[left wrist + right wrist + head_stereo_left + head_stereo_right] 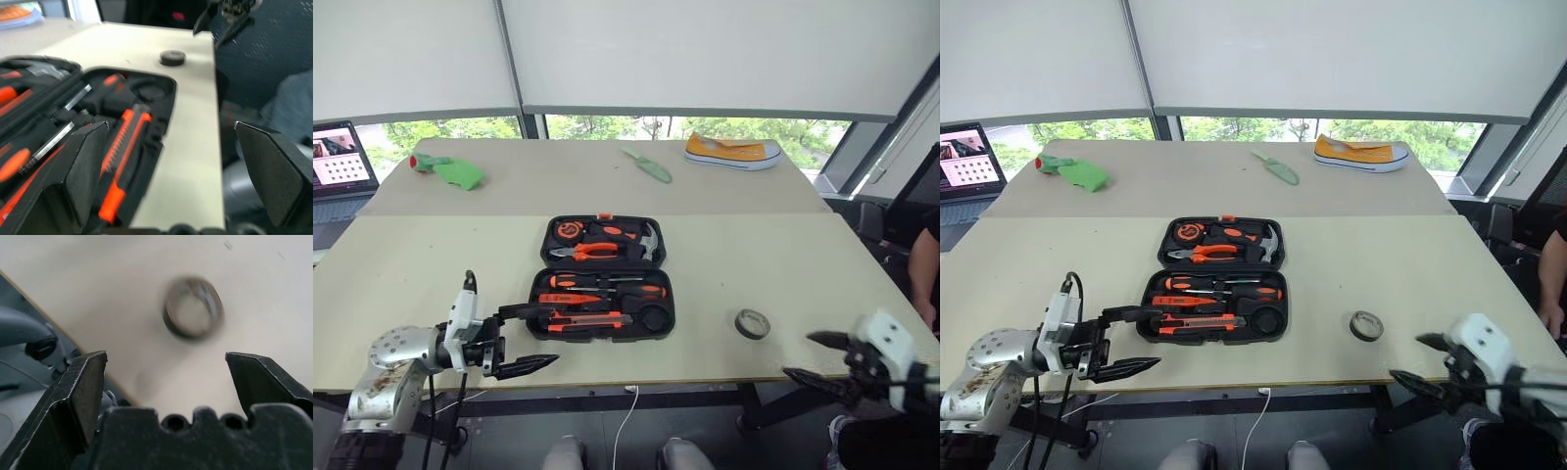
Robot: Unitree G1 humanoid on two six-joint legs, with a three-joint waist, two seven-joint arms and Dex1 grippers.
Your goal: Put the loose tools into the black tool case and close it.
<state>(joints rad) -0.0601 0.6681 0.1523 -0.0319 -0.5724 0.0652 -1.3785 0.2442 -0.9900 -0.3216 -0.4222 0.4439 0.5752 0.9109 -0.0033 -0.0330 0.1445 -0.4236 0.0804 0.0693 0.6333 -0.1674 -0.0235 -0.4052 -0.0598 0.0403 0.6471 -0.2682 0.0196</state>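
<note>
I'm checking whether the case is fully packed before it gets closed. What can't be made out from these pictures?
- Black tool case, head views: too small to tell whether every slot is filled.
- Same case, left wrist view: blurred, cut off by the picture's edge, partly behind the left gripper.
- Tape roll, right wrist view: blurred, surface detail unreadable.
- Laptop, head views: cut off by the edge.
</note>
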